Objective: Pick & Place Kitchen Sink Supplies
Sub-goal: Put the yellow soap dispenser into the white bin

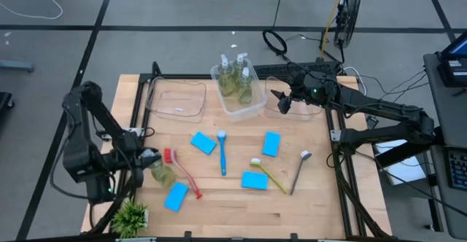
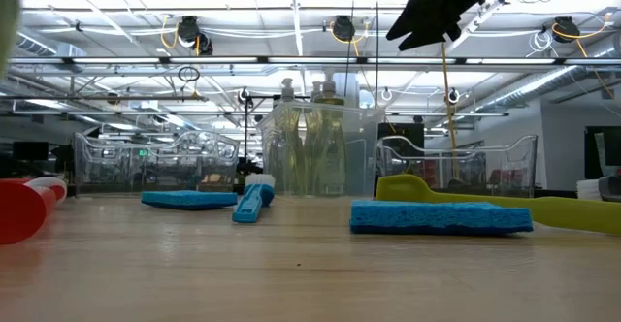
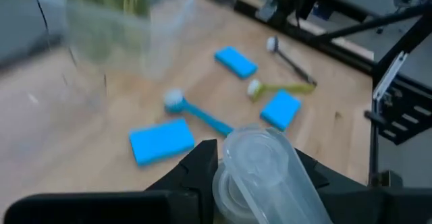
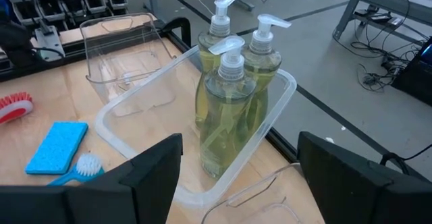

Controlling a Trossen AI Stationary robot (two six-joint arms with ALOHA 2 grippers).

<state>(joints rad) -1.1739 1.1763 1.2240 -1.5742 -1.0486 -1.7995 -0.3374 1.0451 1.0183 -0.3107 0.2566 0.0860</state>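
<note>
Holding the fourth soap bottle [image 1: 162, 173] in my left gripper [image 1: 152, 159], I judge I'm at the lift-and-carry step: the fingers [image 3: 196, 173] are pinched partway in around the clear bottle, whose top fills the left wrist view right between them. Next I'd need to raise it clear of the red brush [image 1: 182, 172] lying just beside it and carry it across to the middle bin [image 1: 252, 107], well away from this gripper toward the far side of the table, where three soap bottles [image 4: 229, 96] already stand upright. My right gripper [image 1: 286, 100] hangs above the table just beside that bin, jaws spread wide and empty, looking down on those three bottles. Blue sponges [image 1: 203, 143] and the blue brush [image 1: 222, 153] lie flat on the wood between the two grippers, not yet sorted.
</note>
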